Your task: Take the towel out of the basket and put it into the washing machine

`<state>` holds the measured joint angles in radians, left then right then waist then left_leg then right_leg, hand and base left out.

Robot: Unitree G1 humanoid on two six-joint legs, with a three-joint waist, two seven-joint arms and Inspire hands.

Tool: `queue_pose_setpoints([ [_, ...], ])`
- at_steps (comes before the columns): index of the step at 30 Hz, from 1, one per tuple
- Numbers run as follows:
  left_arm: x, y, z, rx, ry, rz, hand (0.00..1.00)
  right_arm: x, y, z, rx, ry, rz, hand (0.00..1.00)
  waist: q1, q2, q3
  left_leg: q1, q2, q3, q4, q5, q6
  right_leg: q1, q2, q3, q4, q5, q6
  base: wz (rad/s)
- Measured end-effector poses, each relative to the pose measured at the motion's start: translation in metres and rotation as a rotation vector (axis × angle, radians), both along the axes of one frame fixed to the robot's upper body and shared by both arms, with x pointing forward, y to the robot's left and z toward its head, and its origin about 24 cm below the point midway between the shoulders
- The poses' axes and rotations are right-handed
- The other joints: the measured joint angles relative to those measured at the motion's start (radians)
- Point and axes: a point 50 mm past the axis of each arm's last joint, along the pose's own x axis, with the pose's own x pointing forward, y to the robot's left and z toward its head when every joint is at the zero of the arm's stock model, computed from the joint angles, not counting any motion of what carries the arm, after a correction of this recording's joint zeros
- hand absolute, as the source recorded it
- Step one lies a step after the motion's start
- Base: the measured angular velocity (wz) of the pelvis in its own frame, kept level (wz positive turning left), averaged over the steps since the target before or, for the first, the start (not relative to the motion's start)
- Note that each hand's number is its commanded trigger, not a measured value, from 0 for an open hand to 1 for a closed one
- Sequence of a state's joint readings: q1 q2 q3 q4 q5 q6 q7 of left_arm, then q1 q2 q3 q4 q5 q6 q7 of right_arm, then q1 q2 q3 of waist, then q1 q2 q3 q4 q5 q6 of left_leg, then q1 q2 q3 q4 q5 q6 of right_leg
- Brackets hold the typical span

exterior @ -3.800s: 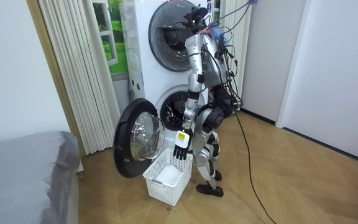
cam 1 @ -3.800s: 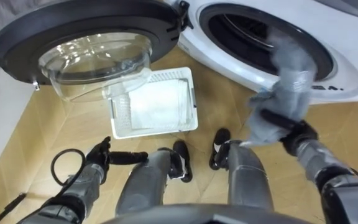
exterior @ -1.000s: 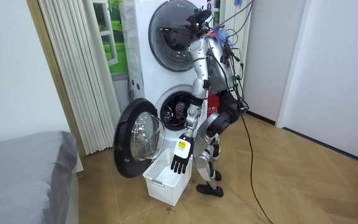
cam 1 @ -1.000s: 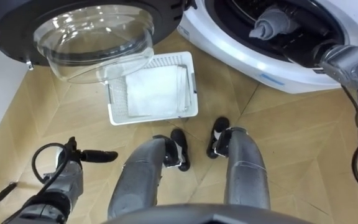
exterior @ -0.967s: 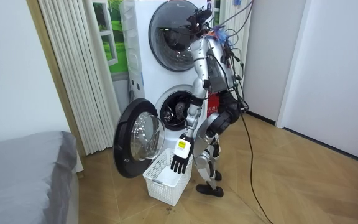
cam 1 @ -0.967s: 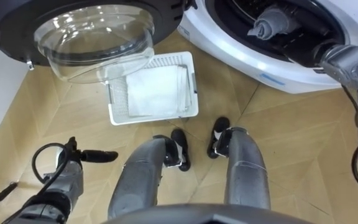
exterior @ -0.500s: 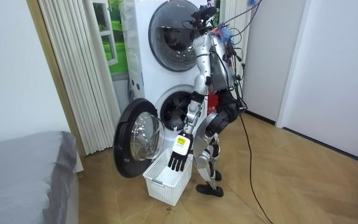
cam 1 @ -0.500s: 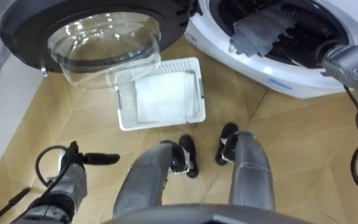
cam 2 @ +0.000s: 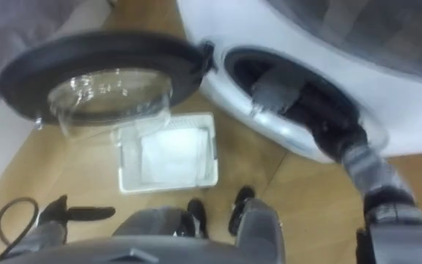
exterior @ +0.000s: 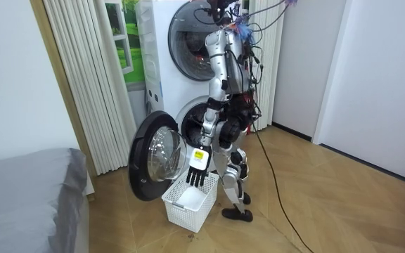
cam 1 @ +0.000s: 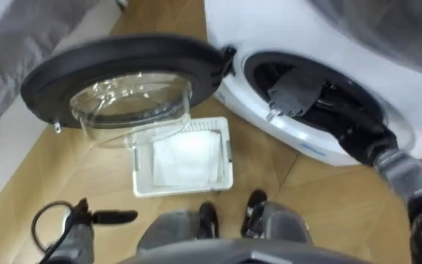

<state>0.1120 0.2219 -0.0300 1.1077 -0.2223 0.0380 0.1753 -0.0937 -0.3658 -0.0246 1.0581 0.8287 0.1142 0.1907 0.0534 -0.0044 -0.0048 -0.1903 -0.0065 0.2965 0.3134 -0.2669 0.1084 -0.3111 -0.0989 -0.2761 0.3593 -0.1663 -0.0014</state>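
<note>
Far right, my right hand (cam 1: 348, 135) reaches into the washing machine (cam 1: 284, 29) beside the grey towel (cam 1: 295, 92); I cannot tell its grip. My left hand (cam 1: 100, 217) hangs straight-fingered, empty.

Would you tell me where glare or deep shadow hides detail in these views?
Left eye view: bright reflections streak the door glass; the drum behind the towel is nearly black. Room view: evenly lit, with the same drum in shadow.
</note>
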Motion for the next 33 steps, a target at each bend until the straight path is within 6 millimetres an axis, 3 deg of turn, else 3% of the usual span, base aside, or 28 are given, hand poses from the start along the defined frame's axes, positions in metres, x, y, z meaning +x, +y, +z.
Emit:
queue_pose_setpoints([
  [4,-0.015,-0.001,-0.003,-0.015,0.031,0.002,0.00,-0.064,0.012,-0.030,-0.136,0.262,0.210,0.00,-0.004,-0.003,-0.0018,0.095,0.010,-0.001,-0.057,0.006,-0.010,0.114,0.034,0.001,-0.100,0.016,0.004,-0.10],
  [9,-0.016,-0.003,-0.003,-0.017,0.019,0.001,0.00,-0.094,0.033,-0.046,-0.184,0.385,0.353,0.00,-0.020,0.008,0.0076,0.168,0.015,-0.001,-0.118,0.015,-0.025,0.190,0.061,0.002,-0.178,0.032,0.003,-0.09],
  [12,-0.015,-0.007,-0.004,-0.025,0.014,-0.001,0.00,-0.103,0.039,-0.049,-0.197,0.405,0.380,0.00,-0.021,0.012,0.0096,0.189,0.016,-0.006,-0.126,0.017,-0.028,0.216,0.067,0.004,-0.194,0.032,0.003,-0.02],
  [19,-0.018,-0.014,-0.005,-0.048,0.009,-0.028,0.00,-0.103,0.041,-0.049,-0.261,0.414,0.442,0.00,-0.028,0.012,0.0133,0.220,0.017,-0.021,-0.128,0.018,-0.030,0.258,0.072,0.009,-0.212,0.032,0.003,0.03],
  [21,-0.024,-0.015,-0.006,-0.056,0.022,-0.024,0.00,-0.106,0.045,-0.051,-0.252,0.423,0.436,0.00,-0.031,0.008,0.0114,0.247,0.017,-0.039,-0.129,0.019,-0.032,0.290,0.075,0.026,-0.220,0.032,0.003,0.04],
  [26,-0.033,-0.012,-0.006,-0.062,0.044,-0.001,0.00,-0.111,0.049,-0.054,-0.227,0.439,0.433,0.00,-0.032,0.003,0.0105,0.291,0.018,-0.040,-0.136,0.019,-0.032,0.331,0.080,0.032,-0.230,0.032,0.003,-0.03],
  [33,-0.040,-0.017,-0.009,-0.084,0.074,0.049,0.00,-0.116,0.053,-0.055,-0.203,0.451,0.441,0.00,-0.033,-0.005,0.0074,0.335,0.018,-0.039,-0.135,0.019,-0.033,0.370,0.085,0.077,-0.231,0.032,0.003,-0.10],
])
